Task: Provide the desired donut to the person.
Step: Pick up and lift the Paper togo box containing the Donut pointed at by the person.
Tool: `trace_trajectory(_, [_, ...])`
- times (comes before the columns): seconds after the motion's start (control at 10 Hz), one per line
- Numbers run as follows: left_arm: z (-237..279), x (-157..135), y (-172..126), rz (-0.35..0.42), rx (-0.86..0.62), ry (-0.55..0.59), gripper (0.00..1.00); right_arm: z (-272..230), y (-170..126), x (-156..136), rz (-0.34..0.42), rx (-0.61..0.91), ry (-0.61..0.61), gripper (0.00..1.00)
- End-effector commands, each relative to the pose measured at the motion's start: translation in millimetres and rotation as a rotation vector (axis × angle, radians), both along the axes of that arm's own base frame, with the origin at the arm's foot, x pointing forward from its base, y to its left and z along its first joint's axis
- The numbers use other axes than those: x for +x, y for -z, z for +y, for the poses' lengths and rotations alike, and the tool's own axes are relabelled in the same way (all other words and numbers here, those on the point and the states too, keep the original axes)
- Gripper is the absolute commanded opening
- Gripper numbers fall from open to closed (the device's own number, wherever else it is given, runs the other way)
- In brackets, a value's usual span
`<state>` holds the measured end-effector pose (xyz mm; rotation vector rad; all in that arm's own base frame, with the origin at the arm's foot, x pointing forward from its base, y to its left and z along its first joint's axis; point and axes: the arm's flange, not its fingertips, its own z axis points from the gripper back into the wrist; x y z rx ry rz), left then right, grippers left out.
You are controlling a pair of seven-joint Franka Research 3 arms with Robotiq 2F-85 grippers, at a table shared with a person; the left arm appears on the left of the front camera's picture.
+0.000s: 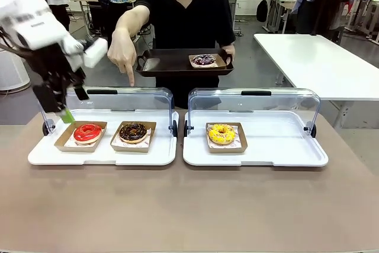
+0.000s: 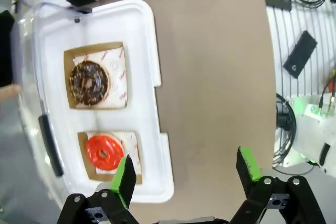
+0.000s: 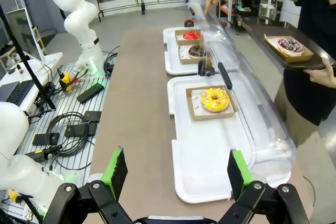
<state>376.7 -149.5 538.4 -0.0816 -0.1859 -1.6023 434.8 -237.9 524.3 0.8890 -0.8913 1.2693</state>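
Red donut left of dark sprinkled donut; yellow donut right of it; purple donut beyond it, on black tray. White trays, brown table.

Chocolate sprinkled donut, flat in open cardboard box

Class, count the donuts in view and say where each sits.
4. The red donut and chocolate donut lie in the left white tray; the yellow donut in the right white tray; a dark-glazed donut on the black tray the person holds.

The table bears left tray and right tray.
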Motion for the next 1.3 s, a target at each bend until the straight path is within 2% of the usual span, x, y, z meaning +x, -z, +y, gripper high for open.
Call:
trace_trajectory(0.0, [-15, 1, 31, -0.026, 0.038, -0.012, 1.00, 0, 0, 0, 0.000, 0.001, 0.000, 1.00])
trace_trajectory(0.2, [-32, 3, 64, -0.057, 0.086, 0.018, 1.00, 0, 0, 0, 0.000, 0.001, 0.000, 1.00])
trace_trajectory(0.4, [-36, 12, 80, -0.098, 0.117, 0.040, 1.00, 0, 0, 0, 0.000, 0.001, 0.000, 1.00])
trace_trajectory(0.5, [-30, 13, 76, -0.098, 0.052, 0.075, 1.00, 0, 0, 0, 0.000, 0.001, 0.000, 1.00])
trace_trajectory(0.6, [-35, 7, 76, -0.055, 0.084, 0.061, 1.00, 0, 0, 0, 0.000, 0.001, 0.000, 1.00])
trace_trajectory(1.2, [-35, 7, 76, -0.055, 0.084, 0.061, 1.00, 0, 0, 0, 0.000, 0.001, 0.000, 1.00])
